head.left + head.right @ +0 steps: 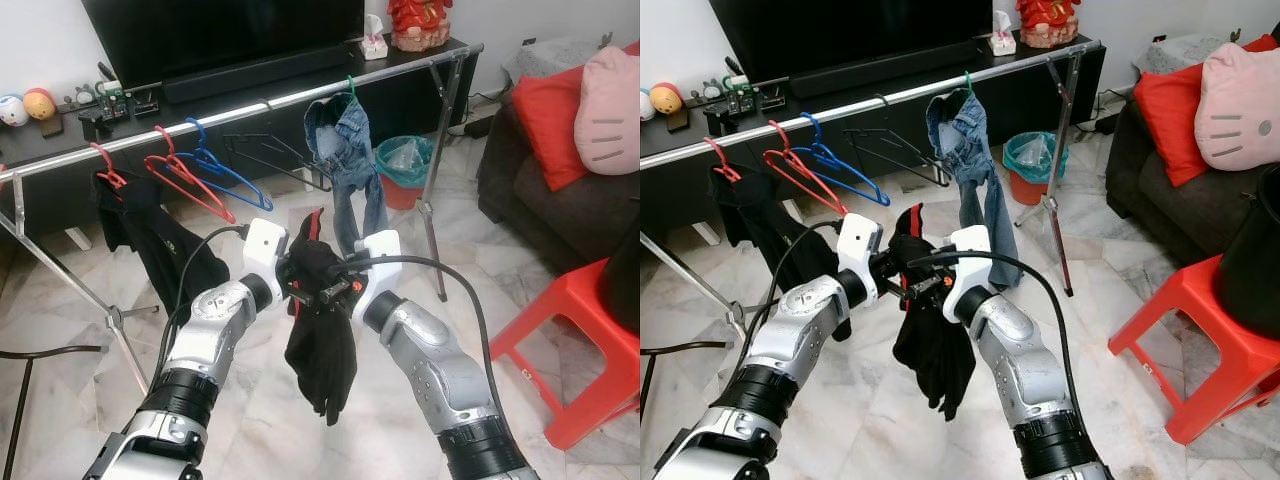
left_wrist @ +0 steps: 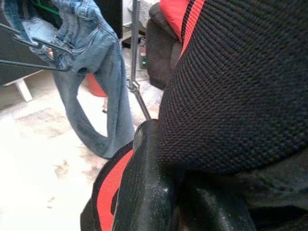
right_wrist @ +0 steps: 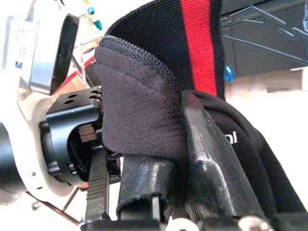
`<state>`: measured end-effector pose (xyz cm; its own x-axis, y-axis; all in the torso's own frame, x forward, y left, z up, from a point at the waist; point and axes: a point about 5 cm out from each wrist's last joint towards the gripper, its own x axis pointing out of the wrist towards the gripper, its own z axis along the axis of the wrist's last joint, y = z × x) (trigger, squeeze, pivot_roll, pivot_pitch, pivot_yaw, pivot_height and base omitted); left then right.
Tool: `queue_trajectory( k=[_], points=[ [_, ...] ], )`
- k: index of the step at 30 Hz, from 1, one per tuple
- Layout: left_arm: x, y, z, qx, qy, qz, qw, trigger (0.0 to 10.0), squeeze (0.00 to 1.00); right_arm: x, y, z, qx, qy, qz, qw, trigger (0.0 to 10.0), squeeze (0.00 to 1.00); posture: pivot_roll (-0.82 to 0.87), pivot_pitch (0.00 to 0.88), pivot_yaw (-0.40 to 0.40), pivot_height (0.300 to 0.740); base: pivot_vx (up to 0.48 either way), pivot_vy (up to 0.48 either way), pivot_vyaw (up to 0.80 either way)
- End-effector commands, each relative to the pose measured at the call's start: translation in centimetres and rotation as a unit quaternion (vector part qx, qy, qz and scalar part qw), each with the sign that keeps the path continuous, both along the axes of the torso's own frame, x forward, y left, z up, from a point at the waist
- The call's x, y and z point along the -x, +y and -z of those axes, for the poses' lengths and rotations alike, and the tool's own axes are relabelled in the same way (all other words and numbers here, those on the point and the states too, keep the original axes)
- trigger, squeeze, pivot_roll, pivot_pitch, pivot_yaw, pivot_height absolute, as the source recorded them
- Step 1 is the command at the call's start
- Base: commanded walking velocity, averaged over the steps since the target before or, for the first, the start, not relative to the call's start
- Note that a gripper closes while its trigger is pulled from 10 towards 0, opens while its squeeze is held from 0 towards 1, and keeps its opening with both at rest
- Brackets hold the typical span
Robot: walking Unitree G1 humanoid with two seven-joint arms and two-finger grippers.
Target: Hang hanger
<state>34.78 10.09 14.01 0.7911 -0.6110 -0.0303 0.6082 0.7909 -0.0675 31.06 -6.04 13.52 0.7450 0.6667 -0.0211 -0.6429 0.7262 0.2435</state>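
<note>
A black garment with a red stripe (image 1: 322, 340) hangs between my two grippers, in front of my chest and below the silver clothes rail (image 1: 250, 105). My left gripper (image 1: 298, 277) and my right gripper (image 1: 336, 285) face each other, and both are shut on the garment's bunched top. The left wrist view has a black finger (image 2: 144, 192) pressed against the mesh fabric. The right wrist view has fingers (image 3: 211, 173) clamped over the folded cloth. Small red bits show at the grip; I cannot tell whether they belong to a hanger. A bare red hanger (image 1: 185, 180) and a blue hanger (image 1: 228, 172) hang on the rail.
Jeans (image 1: 345, 150) on a green hanger and a black garment (image 1: 150, 240) hang on the rail. A green bin (image 1: 403, 165) stands behind the rail's right leg (image 1: 435, 190). A red stool (image 1: 575, 340) and a dark sofa (image 1: 520, 190) with cushions are at the right.
</note>
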Motion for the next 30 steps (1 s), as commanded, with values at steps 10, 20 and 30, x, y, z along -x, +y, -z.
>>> queue_trajectory(
  k=[10,20,30],
  points=[
    [-0.4,1.0,-0.7,-0.071,-0.045,-0.017,0.996,0.0,0.00,-0.2,-0.8,0.6,0.040,-0.013,0.012,0.999,10.0,1.00,0.10,0.034,0.112,0.740,0.000,0.000,0.00],
    [-0.2,0.6,-0.8,-0.088,-0.054,-0.008,0.995,0.0,0.00,0.0,-1.0,1.5,0.052,-0.002,0.001,0.999,10.0,1.00,0.11,0.039,0.111,0.740,0.000,0.000,0.00],
    [-0.1,0.4,-0.7,-0.093,-0.050,0.002,0.994,0.0,0.00,0.7,-1.5,0.7,0.038,-0.032,-0.047,0.998,10.0,1.00,0.11,0.039,0.114,0.740,0.000,0.000,0.00]
  ],
)
